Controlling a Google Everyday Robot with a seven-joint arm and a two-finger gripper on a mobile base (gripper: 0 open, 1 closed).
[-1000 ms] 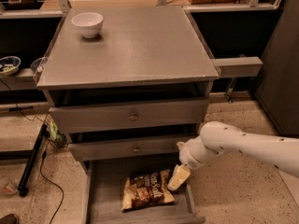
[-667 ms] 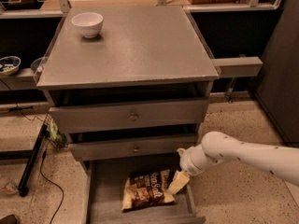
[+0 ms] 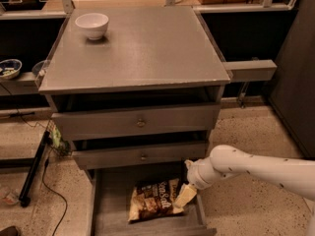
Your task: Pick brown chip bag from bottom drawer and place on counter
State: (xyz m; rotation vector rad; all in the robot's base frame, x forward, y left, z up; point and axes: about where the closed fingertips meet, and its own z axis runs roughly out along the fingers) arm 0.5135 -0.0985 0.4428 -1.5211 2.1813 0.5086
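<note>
My claw [image 3: 186, 196] is low down in the picture, a bit right of the middle. It hangs inside the bottom drawer [image 3: 110, 203], right at the right edge of the brown chip bag [image 3: 153, 200]. It looks like it touches the bag there, but I cannot tell if my claw is apart, together or clamped on the bag.

The bag lies flat on the drawer's grey floor, toward the right side, with its white letters facing up. The drawer is pulled out toward the bottom of the picture.

My white arm [image 3: 256, 168] comes in from the right edge and bends down to the claw.

Just above the claw are the two shallow drawers with little knobs – the middle drawer [image 3: 140, 156] and the top drawer [image 3: 138, 123]. Both stick out a bit.

Above them is the counter [image 3: 142, 48], wide and grey. A white bowl [image 3: 92, 25] sits in its upper left corner, well apart from the bag.

A narrow grey side shelf [image 3: 248, 70] sticks out to the right of the counter. At the far left edge is a small blue bowl [image 3: 9, 68] – on a dark low shelf.
</note>
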